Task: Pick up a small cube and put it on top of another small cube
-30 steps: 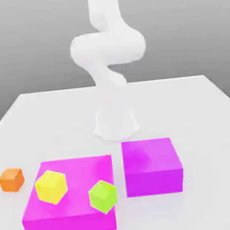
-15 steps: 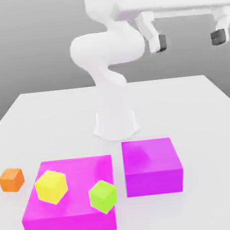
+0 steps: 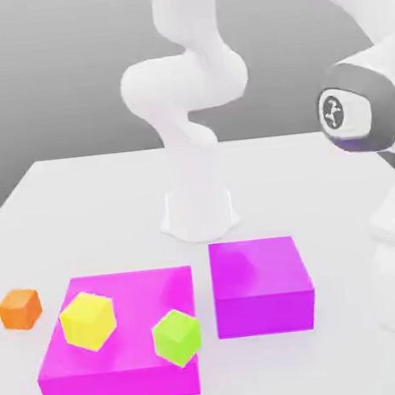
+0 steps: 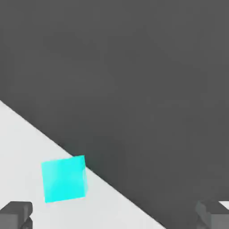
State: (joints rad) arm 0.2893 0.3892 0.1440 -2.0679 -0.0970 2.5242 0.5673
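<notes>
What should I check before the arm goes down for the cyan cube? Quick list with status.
1. Gripper open: ok, fingers spread wide apart in the hand view.
2. Gripper empty: ok, nothing between the fingers.
3. Cyan cube in sight: ok, lying free on the white table, close to its edge.
4. Cube centred between the fingers: not ok, it sits well toward one finger.
5. Height above the cube: cannot tell.
6. Stacking targets free: ok, yellow cube and lime-green cube sit untouched on the big magenta block; orange cube sits on the table.
</notes>
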